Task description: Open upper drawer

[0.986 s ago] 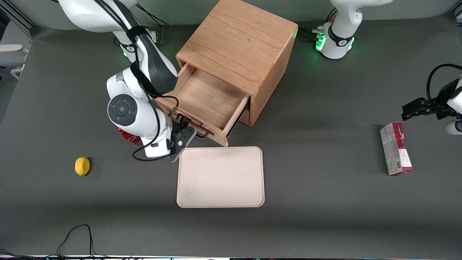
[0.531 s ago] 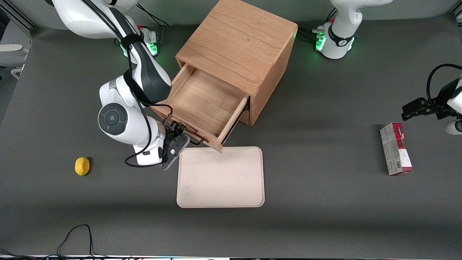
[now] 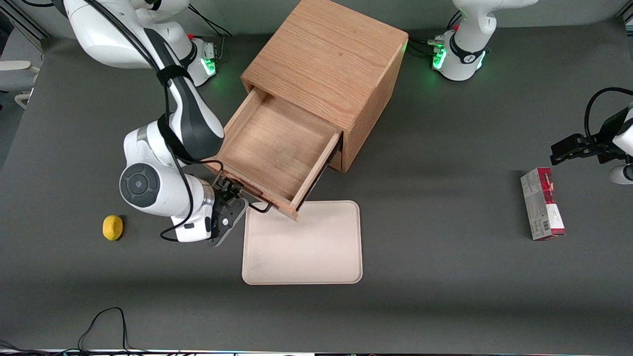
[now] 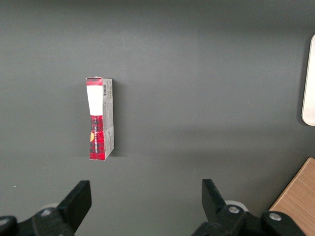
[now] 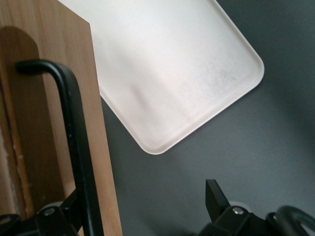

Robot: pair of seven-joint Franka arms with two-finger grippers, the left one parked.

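Note:
The upper drawer [image 3: 277, 148] of the oak cube cabinet [image 3: 326, 59] stands pulled far out, and its bare wooden inside shows. Its thin black wire handle [image 3: 259, 207] runs along the drawer front nearest the front camera. My right gripper [image 3: 230, 195] is at that drawer front, at the handle's end toward the working arm. In the right wrist view the gripper [image 5: 142, 201] is open, its fingers wide apart. The handle [image 5: 74, 137] passes right beside one finger [image 5: 74, 209], against the drawer front [image 5: 44, 98]. Nothing is gripped.
A pale tray [image 3: 302, 247] lies on the grey table just in front of the drawer, whose corner overhangs the tray's edge; it also shows in the right wrist view [image 5: 172, 73]. A lemon [image 3: 113, 227] lies toward the working arm's end. A red box [image 3: 542, 203] lies toward the parked arm's end.
The upper drawer has slid further out of the cabinet, toward the tray. My right gripper has moved with the drawer front, nearer to the front camera.

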